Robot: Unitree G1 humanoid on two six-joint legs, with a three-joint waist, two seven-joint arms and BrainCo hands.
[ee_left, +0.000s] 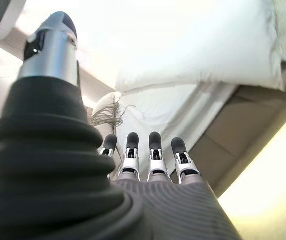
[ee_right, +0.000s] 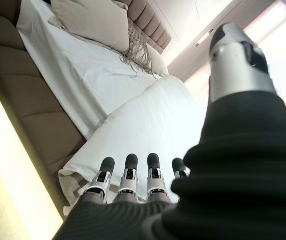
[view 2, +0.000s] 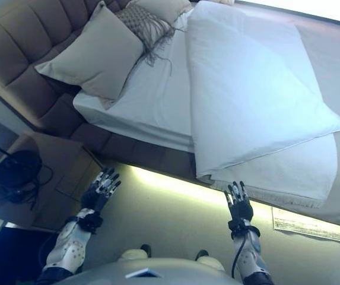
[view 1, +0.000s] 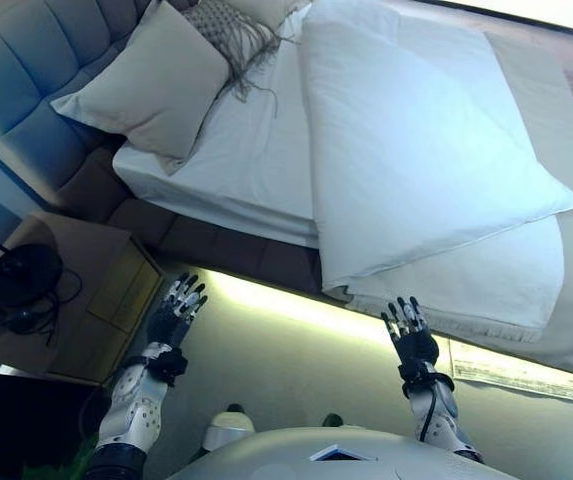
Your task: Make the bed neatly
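A bed (view 1: 216, 235) with a brown padded frame holds a white sheet (view 1: 256, 150). A white duvet (view 1: 416, 150) lies folded back over the bed's right half, its corner hanging over the near edge. A beige pillow (view 1: 151, 85) leans at the headboard (view 1: 26, 70), with a fringed cushion (view 1: 228, 28) behind it. My left hand (view 1: 174, 315) is open, fingers straight, above the floor short of the bed's near side. My right hand (view 1: 409, 335) is open too, just below the duvet's hanging edge, not touching it.
A wooden nightstand (view 1: 96, 300) stands at the left with a black lamp base (view 1: 21, 275) and cable on it. A lit strip runs along the floor under the bed's edge. A pale rug (view 1: 526, 370) lies at the lower right.
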